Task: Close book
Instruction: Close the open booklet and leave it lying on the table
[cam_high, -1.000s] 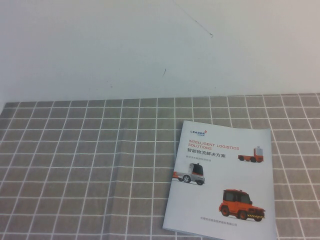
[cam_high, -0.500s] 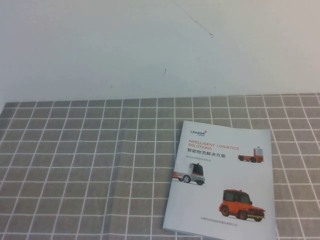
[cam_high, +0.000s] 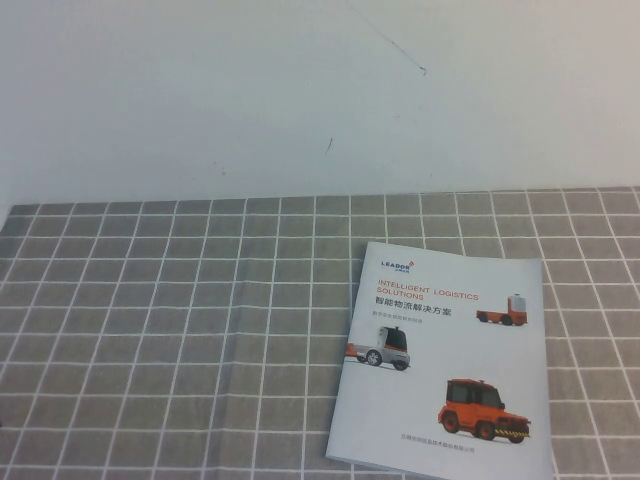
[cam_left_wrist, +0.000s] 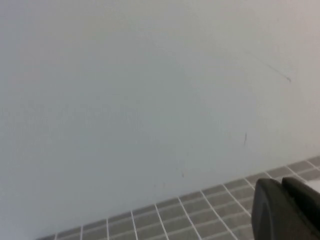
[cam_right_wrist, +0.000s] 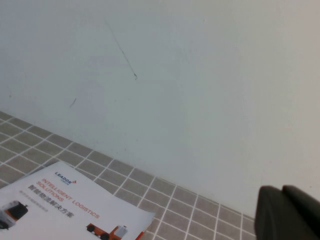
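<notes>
The book (cam_high: 445, 365) lies flat and closed on the grey checked cloth (cam_high: 150, 330), at the right side near the front edge. Its white cover shows red and blue lettering, a grey vehicle and orange vehicles. A corner of the same book (cam_right_wrist: 65, 210) shows in the right wrist view. My left gripper (cam_left_wrist: 289, 210) is shut, its two dark fingers pressed together, held above the cloth away from the book. My right gripper (cam_right_wrist: 289, 214) is also shut with nothing in it, raised clear of the book. Neither arm appears in the high view.
A plain white wall (cam_high: 300, 90) with a few faint marks rises behind the cloth's far edge. The checked cloth has a soft fold line running front to back near its middle (cam_high: 230, 350).
</notes>
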